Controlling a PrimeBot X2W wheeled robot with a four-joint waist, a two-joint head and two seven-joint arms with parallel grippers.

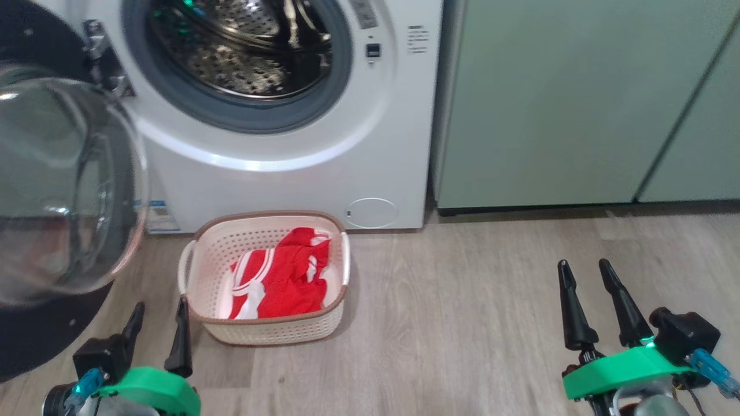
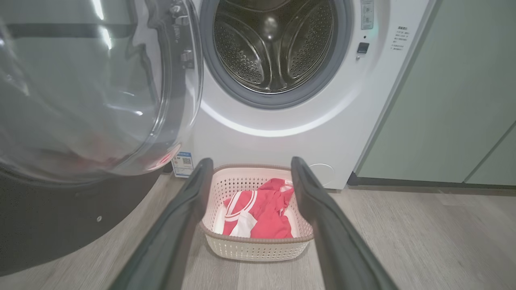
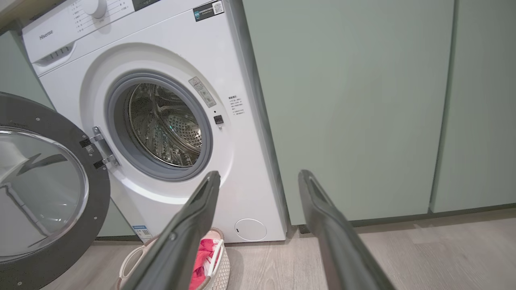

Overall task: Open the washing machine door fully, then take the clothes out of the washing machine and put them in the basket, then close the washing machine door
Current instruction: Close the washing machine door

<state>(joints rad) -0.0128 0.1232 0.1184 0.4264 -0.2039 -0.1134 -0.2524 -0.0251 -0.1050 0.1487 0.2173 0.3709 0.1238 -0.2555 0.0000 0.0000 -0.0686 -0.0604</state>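
Left gripper point(image 1: 161, 304), jaws spread and empty like the right gripper point(image 1: 583, 264), sits nearer the washing machine door point(image 1: 63, 190), standing open ahead-left of it; clothes point(image 1: 283, 277) lie in the basket point(image 1: 272, 215).

This is looking like a laundry corner of a home, or a room that is imitating one. A white front-loading Hisense washing machine point(image 3: 169, 52) is standing with tall pale green cabinet fronts point(image 1: 549, 104) on both sides, like built-in household furniture. A program dial point(image 3: 96, 6) and a detergent drawer point(image 3: 54, 56) are sitting at its top, and its round door point(image 3: 98, 205) is hanging open. Grey-brown wood-look flooring point(image 1: 462, 323) is running under everything. A small cream plastic laundry basket point(image 1: 272, 334), the household kind, is standing before the machine, and red and white clothes point(image 1: 283, 283) are lying in it.
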